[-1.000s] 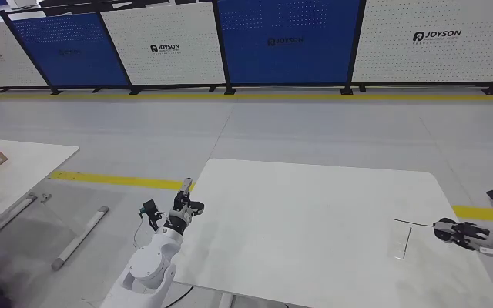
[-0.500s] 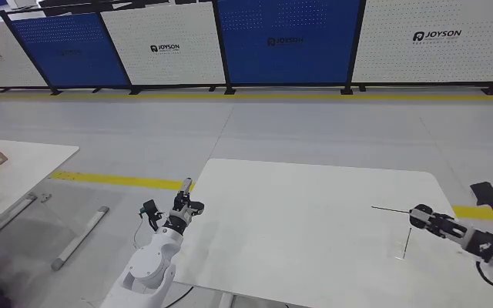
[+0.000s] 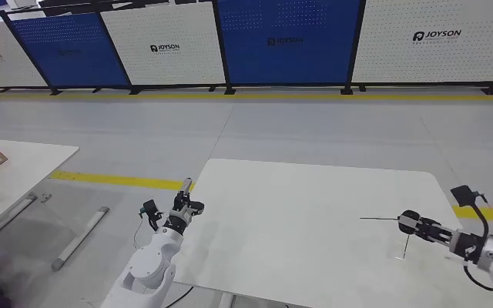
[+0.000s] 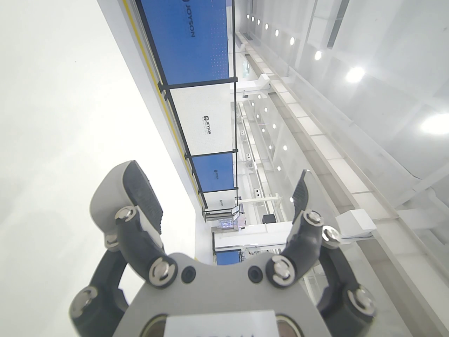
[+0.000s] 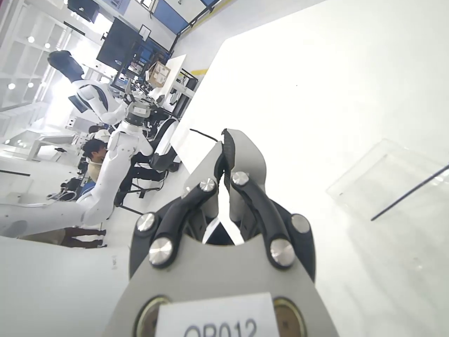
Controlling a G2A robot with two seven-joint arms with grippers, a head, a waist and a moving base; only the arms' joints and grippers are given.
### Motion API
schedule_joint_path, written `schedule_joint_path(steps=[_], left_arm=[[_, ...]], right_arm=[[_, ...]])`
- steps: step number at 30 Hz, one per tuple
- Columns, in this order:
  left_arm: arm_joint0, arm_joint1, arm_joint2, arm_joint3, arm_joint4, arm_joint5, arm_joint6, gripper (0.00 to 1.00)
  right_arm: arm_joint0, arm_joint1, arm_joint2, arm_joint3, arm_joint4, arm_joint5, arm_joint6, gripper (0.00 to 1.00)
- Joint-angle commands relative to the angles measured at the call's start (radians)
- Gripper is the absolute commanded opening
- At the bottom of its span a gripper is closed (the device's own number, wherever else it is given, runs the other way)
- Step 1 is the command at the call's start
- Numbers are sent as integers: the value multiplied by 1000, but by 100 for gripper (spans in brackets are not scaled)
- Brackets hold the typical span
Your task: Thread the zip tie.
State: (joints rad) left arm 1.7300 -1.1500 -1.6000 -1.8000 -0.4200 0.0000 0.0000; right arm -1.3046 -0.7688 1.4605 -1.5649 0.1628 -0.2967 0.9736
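Right now my right pincer, lower right in the top view, is pressed together on one end of the zip tie over the table. Pinched so near its end, it may, I judge, swivel or sag and miss the slot. Its long axis runs almost level across the frame, free tip pointing left. My left pincer sits spread by the table's left edge.

White table; clear sheet, black zip tie atop.
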Motion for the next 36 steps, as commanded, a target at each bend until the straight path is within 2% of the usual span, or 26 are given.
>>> schedule_joint_path(steps=[1,3,5,7,11,13,14,25,31,36], left_arm=[[0,0,0,0,0,0,0,100],[0,0,0,0,0,0,0,100],[0,0,0,0,0,0,0,100],[0,0,0,0,0,0,0,100],[0,0,0,0,0,0,0,100],[0,0,0,0,0,0,0,100],[0,0,0,0,0,0,0,100],[0,0,0,0,0,0,0,100],[0,0,0,0,0,0,0,100],[0,0,0,0,0,0,0,100]], right_arm=[[4,-4,-12,-2,-25,-7,-42,0],[19,-12,-47,-23,-57,-43,-80,0],[27,-21,-83,-67,-133,-43,-165,0],[34,-29,-115,-110,-162,-43,-204,0],[56,-45,-212,-172,-377,-43,-325,0],[89,-56,-290,-167,-386,-43,-302,0],[96,-58,-302,-159,-371,-43,-285,0],[96,-58,-302,-159,-371,-43,-285,0],[110,-60,-344,-229,-516,-43,-368,0],[150,-49,-416,-259,-596,-43,-431,0]])
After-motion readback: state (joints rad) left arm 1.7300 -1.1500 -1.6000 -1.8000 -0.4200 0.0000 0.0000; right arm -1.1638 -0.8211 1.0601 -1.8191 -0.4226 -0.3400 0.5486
